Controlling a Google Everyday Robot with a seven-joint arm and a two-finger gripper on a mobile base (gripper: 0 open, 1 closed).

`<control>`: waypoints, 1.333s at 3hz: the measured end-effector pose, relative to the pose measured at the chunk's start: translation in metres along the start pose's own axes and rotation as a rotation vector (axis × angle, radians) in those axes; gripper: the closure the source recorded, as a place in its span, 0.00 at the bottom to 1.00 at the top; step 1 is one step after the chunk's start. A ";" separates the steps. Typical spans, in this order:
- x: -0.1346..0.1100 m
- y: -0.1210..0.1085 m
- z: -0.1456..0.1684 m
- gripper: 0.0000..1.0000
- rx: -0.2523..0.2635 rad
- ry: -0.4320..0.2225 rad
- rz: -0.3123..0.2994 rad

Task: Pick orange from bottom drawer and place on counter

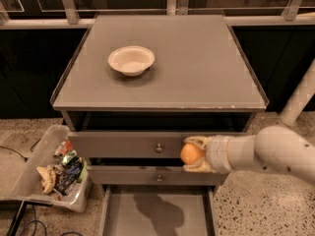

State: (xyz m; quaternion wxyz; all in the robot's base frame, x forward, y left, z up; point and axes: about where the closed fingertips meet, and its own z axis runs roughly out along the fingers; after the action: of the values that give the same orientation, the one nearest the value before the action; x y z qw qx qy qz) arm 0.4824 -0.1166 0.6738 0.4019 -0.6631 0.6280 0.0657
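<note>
Small round orange fruit (193, 154): clamped between the fingers of the cream two-finger gripper (189, 155). Wide grey bottom drawer tray (193, 216): open, below gripper. Flat grey counter (197, 68): above gripper.

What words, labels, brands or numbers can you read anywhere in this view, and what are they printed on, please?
None can be read.
Wrappers in the plastic bin: print too blurred to read.
Counter, white bowl, drawer fronts, orange and the gripper holding it above the bottom drawer: no text.
</note>
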 end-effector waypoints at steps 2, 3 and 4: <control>-0.018 -0.084 -0.095 1.00 0.162 0.038 -0.060; -0.018 -0.084 -0.095 1.00 0.162 0.038 -0.060; -0.026 -0.089 -0.094 1.00 0.161 0.043 -0.083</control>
State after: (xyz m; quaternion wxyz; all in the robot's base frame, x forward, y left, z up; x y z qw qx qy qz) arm 0.5171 -0.1641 0.7920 0.4427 -0.6555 0.6116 -0.0157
